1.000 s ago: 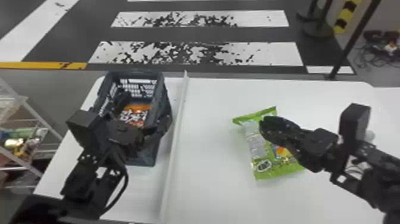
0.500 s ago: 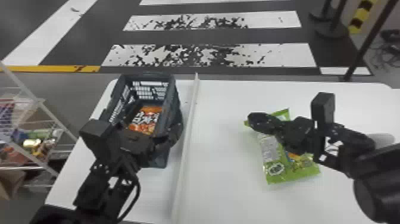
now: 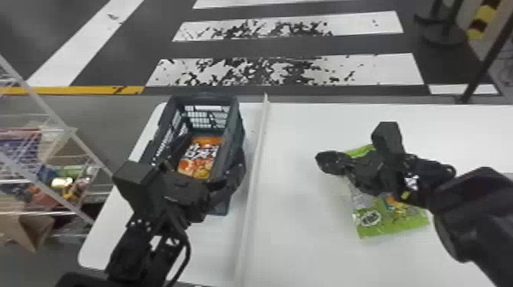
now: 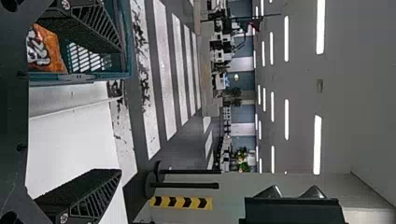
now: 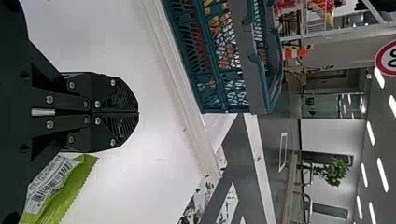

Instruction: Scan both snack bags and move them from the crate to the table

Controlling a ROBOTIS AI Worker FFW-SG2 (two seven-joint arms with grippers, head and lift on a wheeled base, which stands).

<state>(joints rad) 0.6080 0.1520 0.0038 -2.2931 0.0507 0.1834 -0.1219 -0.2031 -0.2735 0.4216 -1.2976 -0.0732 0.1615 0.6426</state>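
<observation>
Clock read from the robot, 12 straight ahead.

Bench: white, smooth, flat-topped bench (image 3: 305, 252); a long, thin white strip (image 3: 252, 191) runs along it near 12 o'clock.

Crate: dark teal plastic crate with mesh walls (image 3: 206, 99), upright on the bench at 11 o'clock, left of the strip. Inside, 1 orange-and-red printed plastic snack bag (image 3: 198, 164).

Other bag: 1 bright green crinkly plastic snack bag (image 3: 385, 225), lying flat on the bench at 1 to 2 o'clock, right of the strip, well apart from the crate. White barcode panel visible in the right wrist view.

Left tool (image 3: 213, 147): at the crate, 11 o'clock. 2 black fingers spread wide, nothing between them; 1 over the crate's opening, the other outside its right-hand wall. Contact with the crate: cannot tell.

Right tool (image 3: 324, 162): at 1 o'clock, above the bench. Fingertips pressed together, nothing gripped. The green snack bag lies partly behind it in the head view; whether they touch, cannot tell.

Surroundings: white wire shelf rack (image 3: 49, 109) with mixed goods at 10 o'clock. Dark floor with worn white stripes (image 3: 282, 70) beyond the bench, 12 o'clock.
</observation>
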